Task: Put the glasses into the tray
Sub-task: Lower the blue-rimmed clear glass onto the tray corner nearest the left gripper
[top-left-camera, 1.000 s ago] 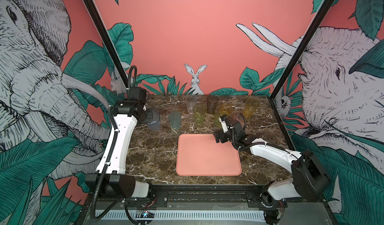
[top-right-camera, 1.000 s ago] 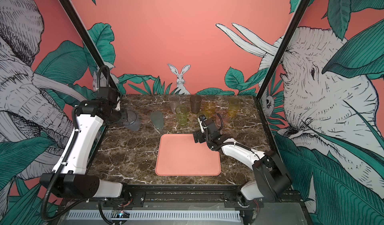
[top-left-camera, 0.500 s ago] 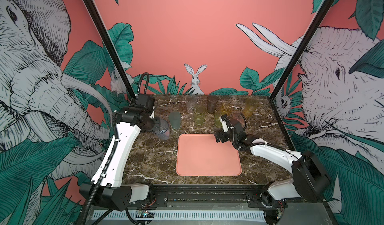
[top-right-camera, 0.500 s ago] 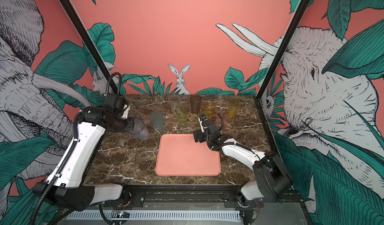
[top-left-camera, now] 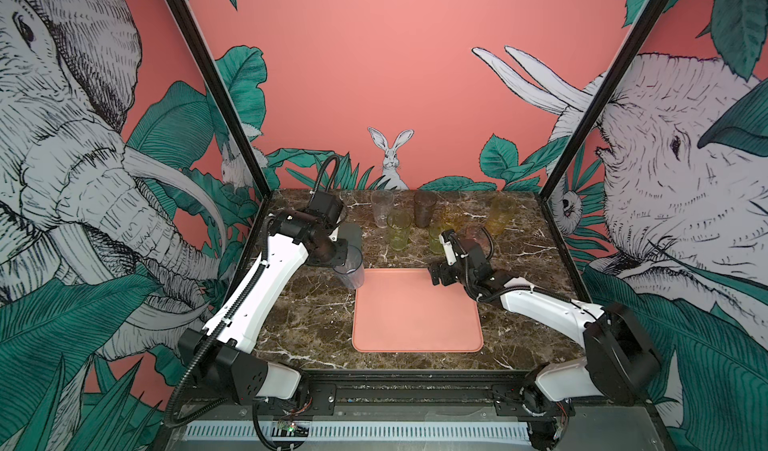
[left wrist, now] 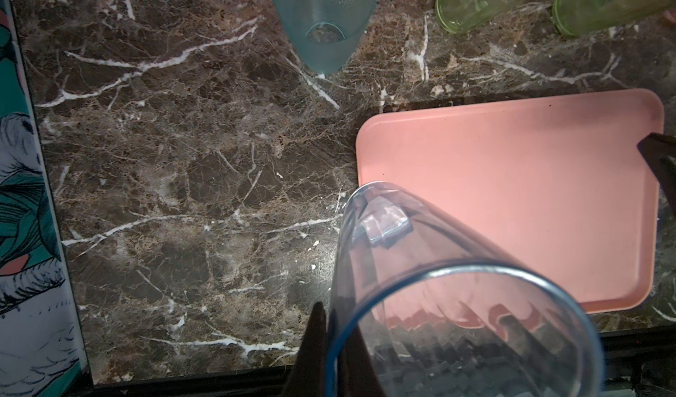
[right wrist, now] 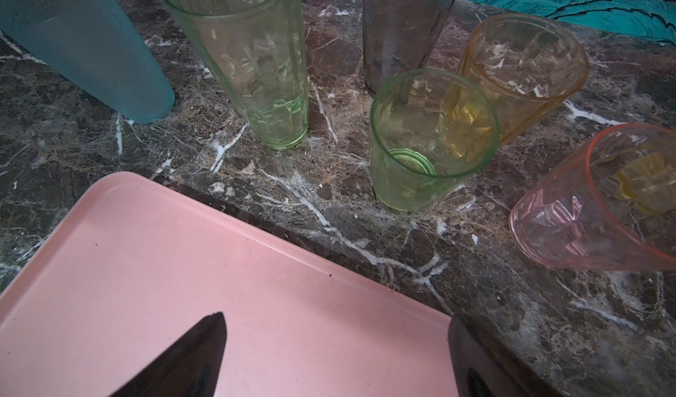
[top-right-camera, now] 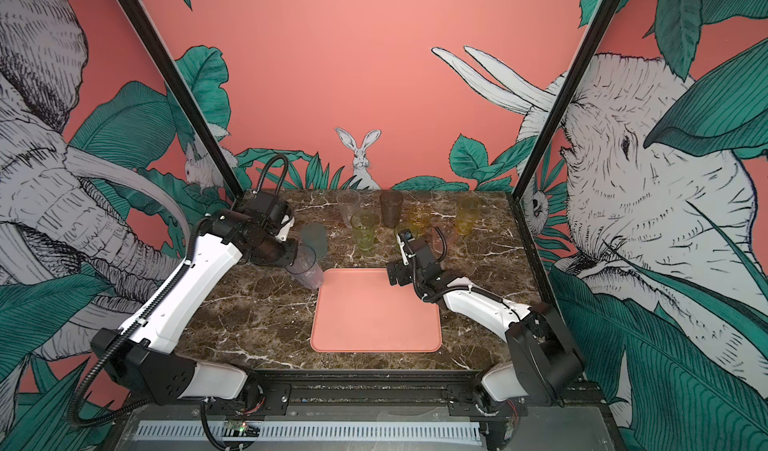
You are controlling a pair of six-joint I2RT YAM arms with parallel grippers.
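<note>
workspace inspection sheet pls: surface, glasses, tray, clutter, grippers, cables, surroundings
surface: dark marble tabletop, no spills seen
tray: pink tray lies flat at front centre, holding nothing
glasses: eight stand on the tabletop behind the tray, among them the frosted blue tumbler, brown tumbler and pink tumbler; the grey-violet tumbler is held tilted by the tray's far left corner, not yet in it
clutter: nothing seen
grippers: left gripper shut on the grey-violet tumbler's rim; right gripper open, empty, over the tray's far right corner
cables: black hose hangs away from the glasses; cable loop sits close to the pink tumbler
surroundings: jungle mural walls, black frame posts
</note>
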